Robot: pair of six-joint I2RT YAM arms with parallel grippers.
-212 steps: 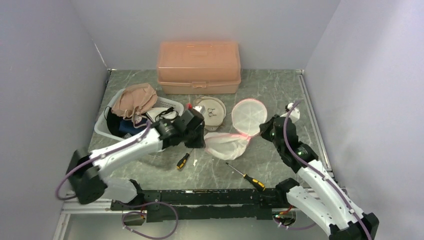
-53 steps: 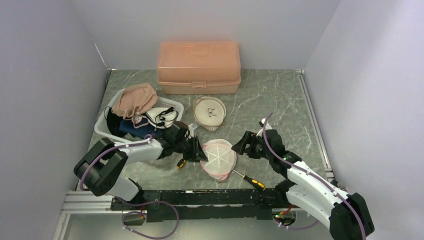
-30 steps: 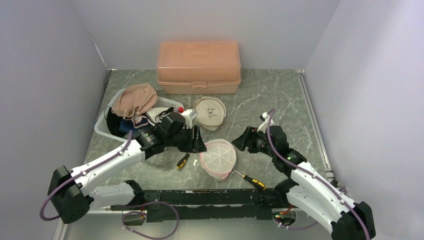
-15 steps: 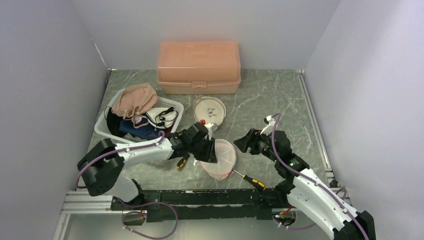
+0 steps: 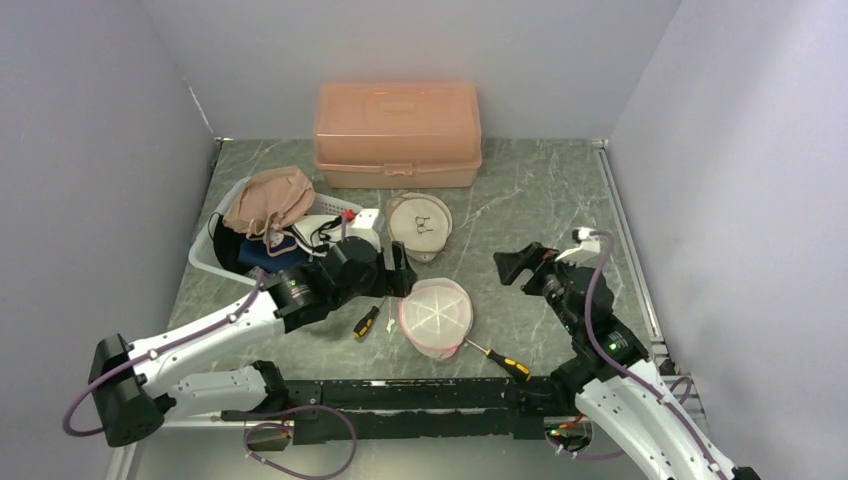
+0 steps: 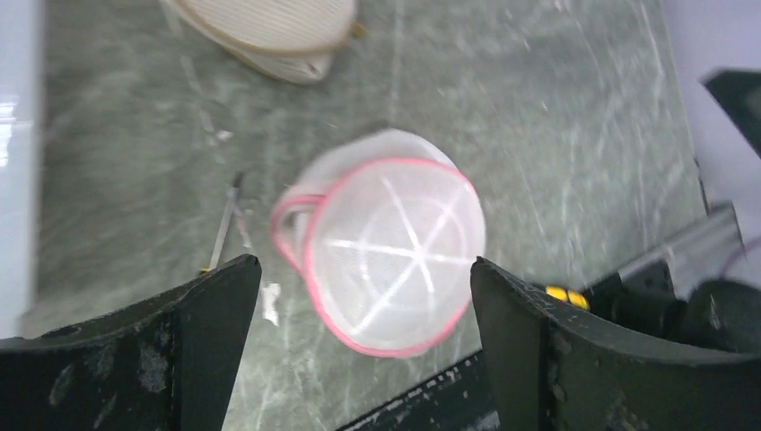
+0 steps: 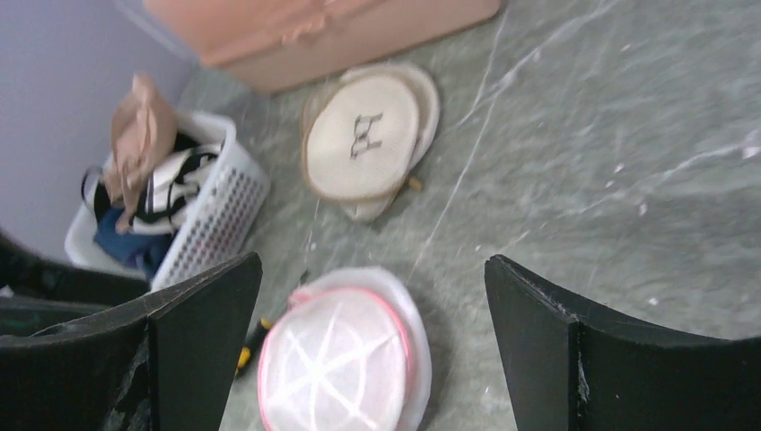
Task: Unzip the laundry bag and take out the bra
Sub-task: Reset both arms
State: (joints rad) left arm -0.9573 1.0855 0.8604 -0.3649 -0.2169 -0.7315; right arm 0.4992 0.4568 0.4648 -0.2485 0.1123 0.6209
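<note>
A round beige laundry bag with a bra outline on it lies out on the counter (image 5: 530,190) just in front of the peach plastic box (image 5: 398,130) and beside the white basket (image 5: 347,210) heaped with clothes. Nearer the arms, and apart from the beige one, the round mesh laundry bag (image 5: 436,315) with pink trim lies flat on the counter; whether its zip is undone cannot be told. The left claw (image 6: 363,265) hovers above the bag's left edge, spread wide with nothing in it. The right claw (image 7: 372,260) is raised to the right of the bag, equally wide and holding nothing. A stubby screwdriver (image 5: 366,321) lies left of the bag and a long screwdriver (image 5: 503,359) at its near right.
</note>
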